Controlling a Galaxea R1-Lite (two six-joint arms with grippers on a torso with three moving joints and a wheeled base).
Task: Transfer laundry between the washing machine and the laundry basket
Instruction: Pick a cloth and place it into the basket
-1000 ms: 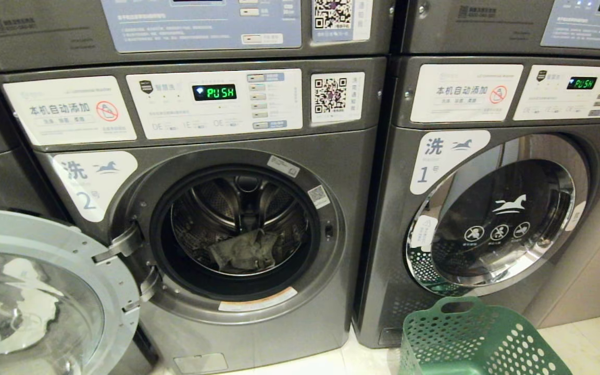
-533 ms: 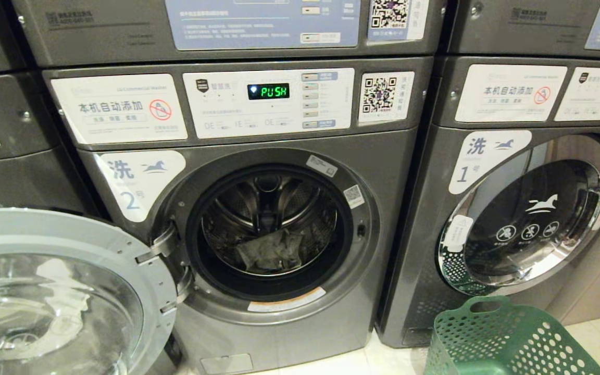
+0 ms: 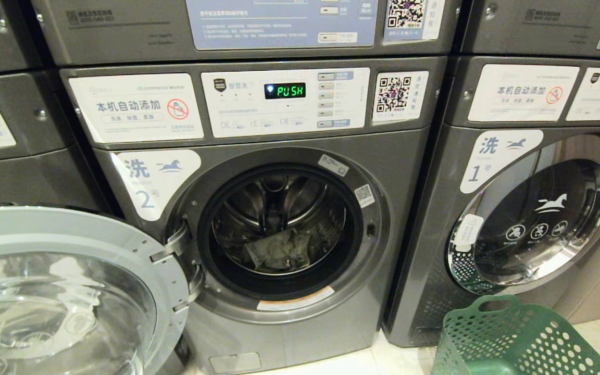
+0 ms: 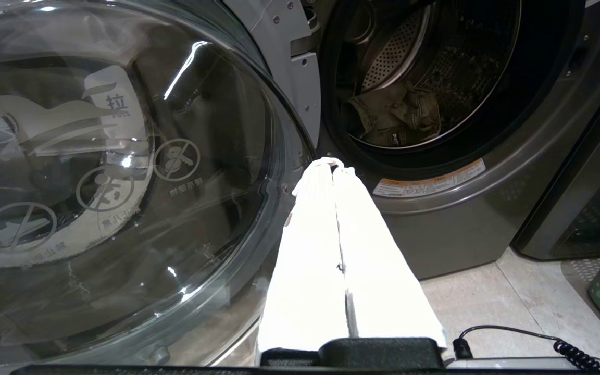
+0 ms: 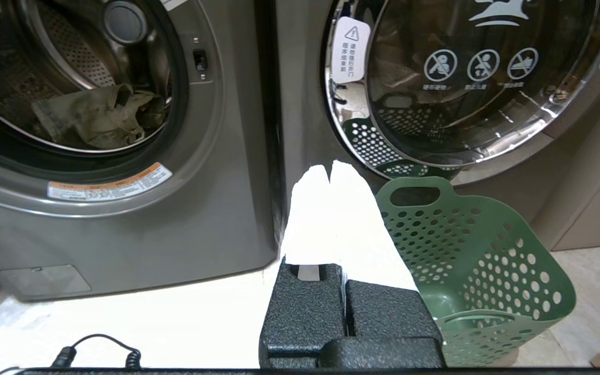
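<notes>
Since the laundry [image 3: 278, 250] at the bottom of the washing machine [image 3: 279, 219] drum looks soft, light and floppy, my left gripper [image 4: 333, 165] and right gripper [image 5: 329, 171], both pinched together and empty, should grab a bunched-up fold.

- Dark grey metal front-loading washing machine [image 3: 300, 323], white label with a pale blue "2", green "PUSH" display.
- Crumpled grey-olive cloth laundry [image 3: 278, 251] against the perforated silver drum.
- Green plastic laundry basket [image 3: 519, 338], round holes all over.
- Neighbouring grey machine's chrome-rimmed door [image 3: 537, 224], white pictograms.
</notes>
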